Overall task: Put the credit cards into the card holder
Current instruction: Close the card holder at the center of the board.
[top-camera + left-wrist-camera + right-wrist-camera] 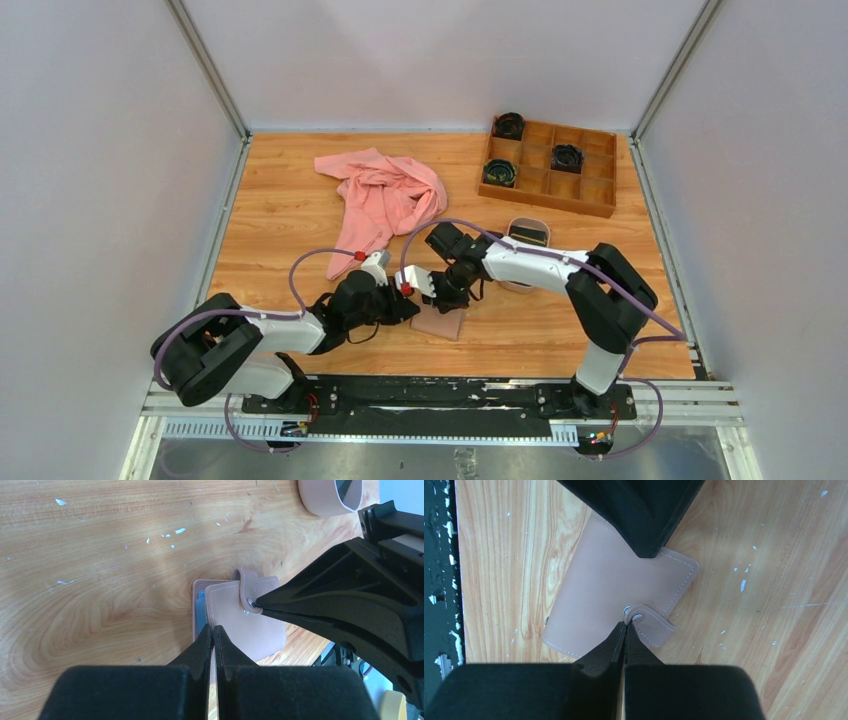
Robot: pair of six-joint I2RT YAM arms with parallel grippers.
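The tan card holder (440, 323) lies near the table's front edge, also seen in the left wrist view (260, 632) and the right wrist view (594, 595). Its top flap sits slightly raised, showing a blue inner edge (201, 611). My left gripper (212, 628) is shut, its tips against the flap's near edge (412, 309). My right gripper (625, 625) is shut, its tips touching the snap stud (637, 617) on the strap; it also shows in the top view (445, 299). A dark card (528, 237) lies in the oval tray. Other cards are out of view.
The oval pinkish-beige tray (512, 226) stands just behind the right gripper, its wall also in the left wrist view (320, 500). A pink cloth (385, 198) lies at the back centre. A wooden compartment box (560, 185) with dark coiled items stands back right.
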